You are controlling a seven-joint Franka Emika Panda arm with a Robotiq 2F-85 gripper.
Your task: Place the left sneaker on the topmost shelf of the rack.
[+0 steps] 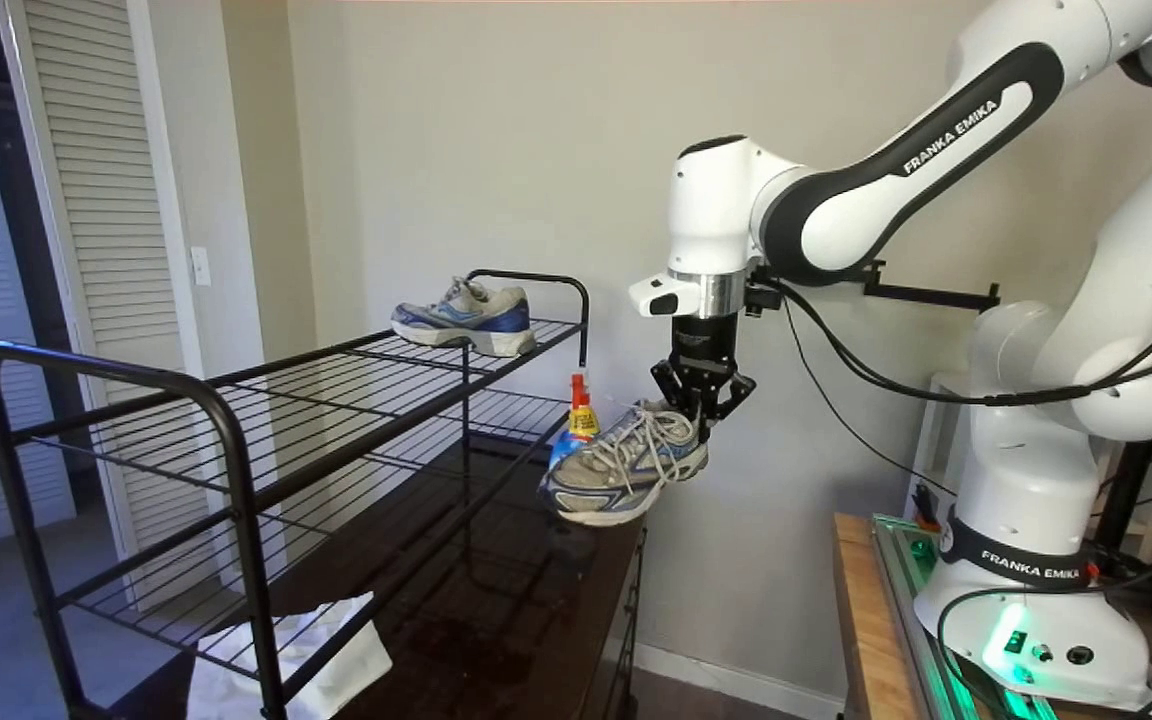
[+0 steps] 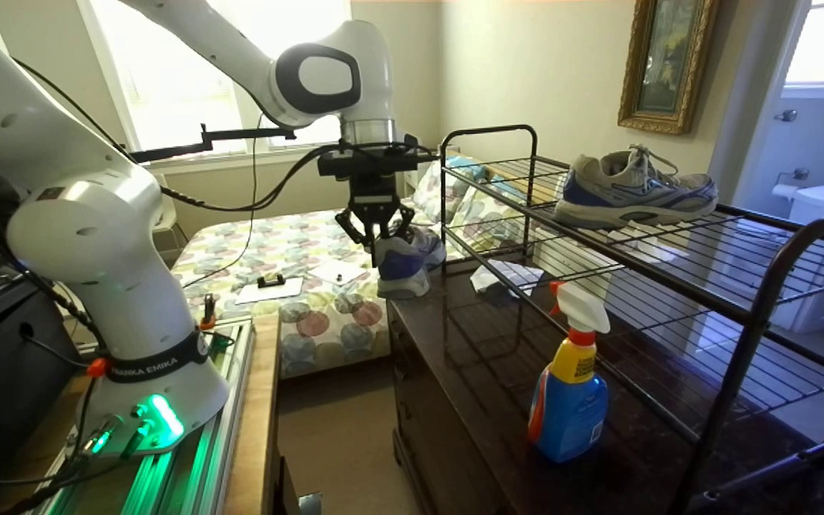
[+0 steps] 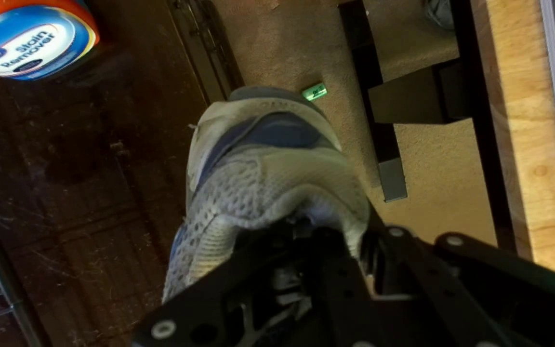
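My gripper [image 1: 704,412] is shut on the collar of a grey, off-white and blue sneaker [image 1: 596,480], taken as the left one. In the wrist view [image 3: 268,164] one finger is inside the shoe and one outside. The fingertips are partly hidden. The sneaker hangs tilted, toe low, beside the rack [image 1: 244,480] near the dresser's edge; its heel shows in an exterior view [image 2: 401,261]. The matching sneaker [image 1: 466,318] sits upright at one end of the topmost shelf [image 1: 416,413], also visible in an exterior view [image 2: 634,189].
The rack stands on a dark dresser [image 2: 448,343]. A spray bottle [image 2: 569,408] stands on it beside the rack; its label shows in the wrist view [image 3: 32,43]. A white cloth [image 1: 286,660] lies under the lower tier. A floor gap separates the dresser from the robot's wooden table [image 1: 866,600].
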